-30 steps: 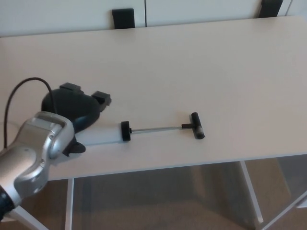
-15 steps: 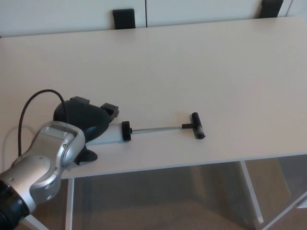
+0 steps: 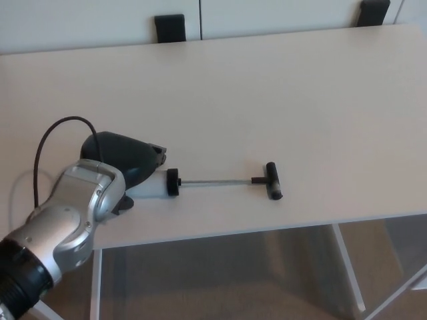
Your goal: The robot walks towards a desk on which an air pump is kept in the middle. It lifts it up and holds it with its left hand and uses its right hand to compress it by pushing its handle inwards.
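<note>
Smooth pale desk (image 3: pixel 280 87), matte top, white legs. Left arm (image 3: pixel 63 223), silver rounded shell, thin black cable looping over it, enters at the desk's near-left edge. Left hand (image 3: pixel 123 159), glossy black, covers the pump's white barrel end; finger state can't be told. Pump (image 3: pixel 220 181) lies flat near the desk's front edge: thin metal rod out, black T-handle (image 3: pixel 272 181).

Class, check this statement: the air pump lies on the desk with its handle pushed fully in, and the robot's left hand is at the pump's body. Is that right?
Not quite. The head view shows the air pump with its handle pulled out, a long stretch of rod bare between handle and body. The rest holds: it lies on the desk, and the left hand is at the pump's body.
</note>
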`<state>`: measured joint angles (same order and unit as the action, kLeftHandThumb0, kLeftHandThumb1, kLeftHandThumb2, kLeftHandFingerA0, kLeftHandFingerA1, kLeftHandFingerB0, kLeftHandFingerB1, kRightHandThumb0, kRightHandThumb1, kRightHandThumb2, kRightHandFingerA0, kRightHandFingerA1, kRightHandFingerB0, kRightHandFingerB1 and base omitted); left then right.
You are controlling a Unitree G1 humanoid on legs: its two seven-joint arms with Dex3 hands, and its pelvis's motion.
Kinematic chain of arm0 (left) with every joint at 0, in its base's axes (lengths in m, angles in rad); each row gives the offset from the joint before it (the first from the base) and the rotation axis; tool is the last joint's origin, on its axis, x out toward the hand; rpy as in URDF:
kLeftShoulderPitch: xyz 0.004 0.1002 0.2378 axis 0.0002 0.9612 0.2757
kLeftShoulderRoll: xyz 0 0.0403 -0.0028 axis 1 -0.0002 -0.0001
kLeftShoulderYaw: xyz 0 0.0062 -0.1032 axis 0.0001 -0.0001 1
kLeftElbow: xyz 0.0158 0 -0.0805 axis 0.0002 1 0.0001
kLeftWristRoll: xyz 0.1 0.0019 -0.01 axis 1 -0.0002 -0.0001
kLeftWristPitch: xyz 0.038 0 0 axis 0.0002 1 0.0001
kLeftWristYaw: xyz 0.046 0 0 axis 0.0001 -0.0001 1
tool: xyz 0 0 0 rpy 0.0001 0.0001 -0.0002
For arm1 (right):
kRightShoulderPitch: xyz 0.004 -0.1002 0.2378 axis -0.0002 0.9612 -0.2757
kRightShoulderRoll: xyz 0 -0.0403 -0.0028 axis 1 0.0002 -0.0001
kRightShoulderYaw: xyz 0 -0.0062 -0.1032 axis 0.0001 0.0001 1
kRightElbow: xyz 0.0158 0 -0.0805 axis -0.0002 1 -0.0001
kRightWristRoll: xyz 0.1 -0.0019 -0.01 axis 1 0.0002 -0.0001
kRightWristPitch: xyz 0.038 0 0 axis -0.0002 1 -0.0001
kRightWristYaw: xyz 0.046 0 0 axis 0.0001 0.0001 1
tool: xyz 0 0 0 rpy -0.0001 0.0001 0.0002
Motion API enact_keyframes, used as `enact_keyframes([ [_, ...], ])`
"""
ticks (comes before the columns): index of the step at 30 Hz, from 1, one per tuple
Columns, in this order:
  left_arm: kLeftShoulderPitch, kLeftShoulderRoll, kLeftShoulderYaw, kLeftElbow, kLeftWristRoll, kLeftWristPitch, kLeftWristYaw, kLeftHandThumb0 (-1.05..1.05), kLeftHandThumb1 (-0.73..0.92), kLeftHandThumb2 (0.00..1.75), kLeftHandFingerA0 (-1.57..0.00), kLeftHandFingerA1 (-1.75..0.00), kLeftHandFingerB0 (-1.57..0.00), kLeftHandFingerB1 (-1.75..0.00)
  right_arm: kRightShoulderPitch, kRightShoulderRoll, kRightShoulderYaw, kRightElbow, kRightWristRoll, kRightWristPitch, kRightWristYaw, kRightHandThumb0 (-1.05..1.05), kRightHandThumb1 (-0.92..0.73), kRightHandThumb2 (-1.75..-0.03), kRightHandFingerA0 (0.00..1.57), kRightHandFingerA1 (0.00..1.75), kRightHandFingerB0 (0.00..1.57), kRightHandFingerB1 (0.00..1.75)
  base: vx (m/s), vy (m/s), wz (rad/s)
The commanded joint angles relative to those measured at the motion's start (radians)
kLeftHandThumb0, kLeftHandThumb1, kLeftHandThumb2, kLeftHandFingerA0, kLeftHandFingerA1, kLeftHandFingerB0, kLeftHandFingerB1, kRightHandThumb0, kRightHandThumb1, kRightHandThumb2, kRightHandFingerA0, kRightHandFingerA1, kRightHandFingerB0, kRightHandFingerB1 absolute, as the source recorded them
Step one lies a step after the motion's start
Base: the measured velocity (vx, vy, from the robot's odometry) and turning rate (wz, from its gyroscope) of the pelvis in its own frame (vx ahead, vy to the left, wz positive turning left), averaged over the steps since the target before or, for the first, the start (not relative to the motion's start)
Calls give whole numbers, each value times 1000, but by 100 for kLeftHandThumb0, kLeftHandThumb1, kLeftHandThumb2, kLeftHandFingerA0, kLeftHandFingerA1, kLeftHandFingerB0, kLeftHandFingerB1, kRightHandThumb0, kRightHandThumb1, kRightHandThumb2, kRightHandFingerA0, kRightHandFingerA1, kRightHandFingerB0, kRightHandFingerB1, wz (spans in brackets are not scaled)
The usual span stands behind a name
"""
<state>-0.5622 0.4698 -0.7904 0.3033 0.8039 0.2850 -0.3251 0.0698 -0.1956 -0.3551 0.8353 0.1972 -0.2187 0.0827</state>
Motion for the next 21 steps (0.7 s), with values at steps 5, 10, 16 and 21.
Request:
enact_keyframes([
  [5, 126, -19, 29, 33, -12, -101, 58, -11, 59, 57, -59, -115, -62, -46, 108, 40, 23, -272, 4, 31, -23, -34, -69, -62, 78, 46, 65, 44, 0, 0, 0],
  [10, 118, -14, 53, 39, -19, -125, 65, -15, 62, 57, -56, -125, -68, -55, 406, 137, 59, -736, 81, -57, 48, -38, -65, -59, 74, 48, 61, 44, 0, 0, 0],
  [16, 118, -1, 78, 20, -32, -139, 83, -13, 69, 53, -45, -143, -51, -91, 733, 229, 102, -1184, 98, -260, 61, -38, -64, -60, 81, 46, 71, 43, 0, 0, 0],
  [21, 101, 1, 105, 39, -59, -161, 99, -11, 66, 55, -45, -143, -45, -101, 753, 293, 90, -1456, 127, -437, 18, -42, -69, -61, 80, 46, 65, 43, 0, 0, 0],
])
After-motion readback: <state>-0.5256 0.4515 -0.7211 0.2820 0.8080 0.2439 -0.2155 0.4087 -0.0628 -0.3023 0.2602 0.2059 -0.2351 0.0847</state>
